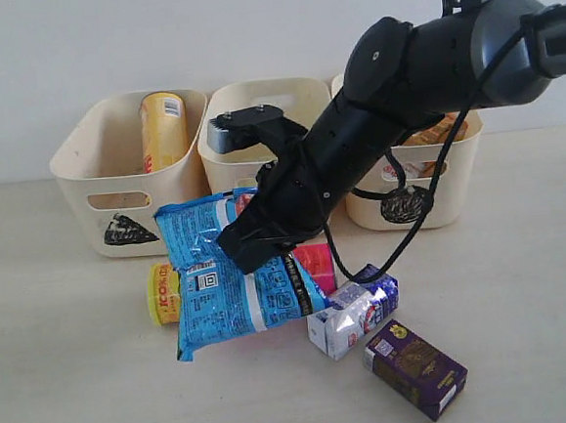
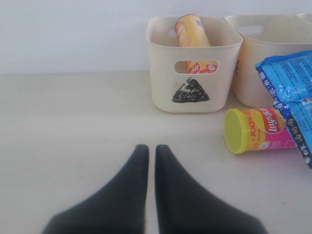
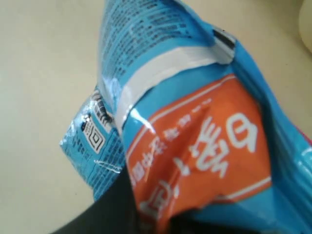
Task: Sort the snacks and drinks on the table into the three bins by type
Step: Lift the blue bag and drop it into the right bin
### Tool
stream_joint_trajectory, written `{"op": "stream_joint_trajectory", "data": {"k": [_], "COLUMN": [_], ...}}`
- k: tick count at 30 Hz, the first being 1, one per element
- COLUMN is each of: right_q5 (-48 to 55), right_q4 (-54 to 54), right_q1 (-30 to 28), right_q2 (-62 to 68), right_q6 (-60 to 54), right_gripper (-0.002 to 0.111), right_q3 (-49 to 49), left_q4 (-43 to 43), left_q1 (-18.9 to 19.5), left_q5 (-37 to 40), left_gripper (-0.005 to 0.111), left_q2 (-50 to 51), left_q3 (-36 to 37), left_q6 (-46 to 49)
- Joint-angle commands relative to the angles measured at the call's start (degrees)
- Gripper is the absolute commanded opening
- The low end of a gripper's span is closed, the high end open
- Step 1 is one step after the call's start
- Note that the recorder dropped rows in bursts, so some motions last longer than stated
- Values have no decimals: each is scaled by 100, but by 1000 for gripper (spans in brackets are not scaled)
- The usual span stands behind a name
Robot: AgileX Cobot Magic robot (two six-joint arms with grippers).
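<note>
We see a blue crinkly bag with an orange patch, a pink can with a yellow lid, and a dark purple gold-printed carton.

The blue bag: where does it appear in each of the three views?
Exterior view: the blue bag is left of centre, over the pink canister.
Left wrist view: the bag is at the right edge, cut off.
Right wrist view: the bag fills most of the picture.
Shared landmark: the pink canister with its yellow lid, in the exterior and left wrist views.
</note>
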Motion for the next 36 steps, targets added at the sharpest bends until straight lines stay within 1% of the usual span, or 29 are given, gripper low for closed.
{"op": "stream_joint_trajectory", "data": {"k": [1,12,18,21,25,28,34,36], "right_q5": [-104,-56,54,-139,-777,-1109,-1767,-2120], "right_q4": [44,55,45,-15,-579,-710,-582,-510], "right_q1": [-20,-20,-20,-20,-95,-437,-1512,-1779], "right_q2": [-40,-74,-505,-861,-1396,-1657,-1809,-1754], "right_q6": [-36,-11,-101,-227,-219,-180,-137,-21], "right_gripper": [0,0,0,0,0,0,0,0], "right_q3": [18,18,18,18,18,18,18,18], "left_q4": [-13,-13,-13,-13,-13,-13,-13,-13], "left_q1": [16,16,16,16,16,16,16,16], "left_q5": [-34,-34,-34,-34,-34,-34,-34,-34], "left_gripper": [4,4,4,4,4,4,4,4], "left_q2": [-20,-20,-20,-20,-20,-20,-20,-20], "left_q3": [-11,-11,-11,-11,-11,-11,-11,-11], "left_q6": [-41,-41,-41,-41,-41,-41,-41,-41]}}
